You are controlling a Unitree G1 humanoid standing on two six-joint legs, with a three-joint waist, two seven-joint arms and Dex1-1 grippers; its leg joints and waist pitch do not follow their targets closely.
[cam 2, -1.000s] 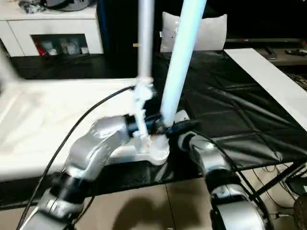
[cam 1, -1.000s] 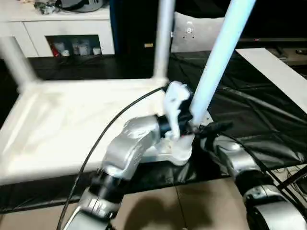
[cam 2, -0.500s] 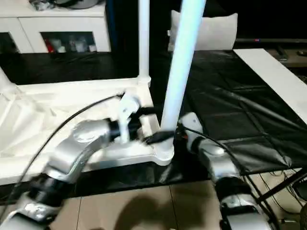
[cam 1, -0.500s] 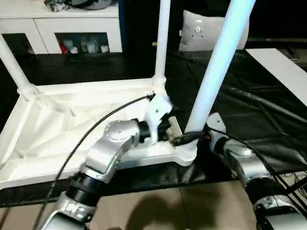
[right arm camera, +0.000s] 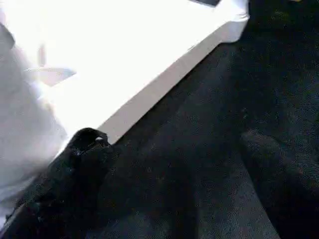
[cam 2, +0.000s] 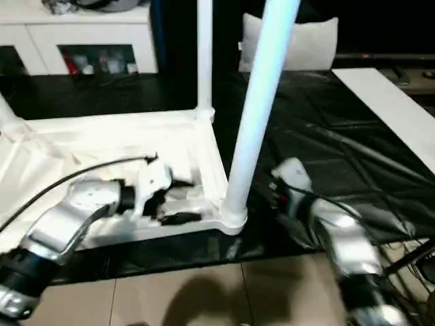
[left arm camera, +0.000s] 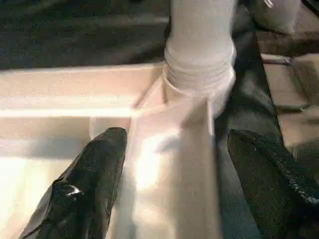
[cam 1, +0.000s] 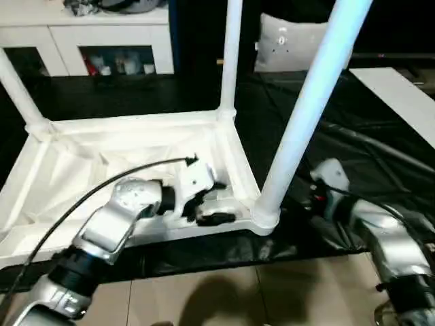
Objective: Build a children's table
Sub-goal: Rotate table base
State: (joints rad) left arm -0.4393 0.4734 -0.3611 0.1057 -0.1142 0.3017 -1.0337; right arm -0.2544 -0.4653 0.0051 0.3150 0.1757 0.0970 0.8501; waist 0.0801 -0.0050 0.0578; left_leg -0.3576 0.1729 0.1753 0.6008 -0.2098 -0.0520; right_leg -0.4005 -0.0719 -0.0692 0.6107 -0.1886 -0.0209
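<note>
Three legs show on the upturned children's table (cam 1: 136, 163), and all three run out past the edges of the head views, so their ends cannot be seen. The near leg (cam 1: 306, 115) stands in the near right corner socket (cam 1: 264, 216); a second leg (cam 1: 230, 61) stands at the far right corner, and a third leg (cam 1: 17, 88) at the far left is cut off by the picture's side. The table's near left corner is out of view past the picture's left edge.

The tabletop lies with its ribbed underside up on a bench (cam 1: 353, 156) covered in black sheeting.

The left claw (cam 1: 207, 204) reaches across the near rim of the tabletop, just to the left of the near leg's socket. In the left wrist view its two black fingers (left arm camera: 94, 179) stand apart with the table's rim wall between them, clamped on nothing, the socket straight ahead.

The right claw (right arm camera: 164, 184) is on the other side of that leg, over the black sheeting, just off the table's right edge. Its fingers (right arm camera: 75, 169) are wide apart and hold nothing. In the head views its fingers are hard to make out.

Behind the bench stand a white cabinet (cam 1: 102, 41) and a grey cushion (cam 1: 285, 44).
</note>
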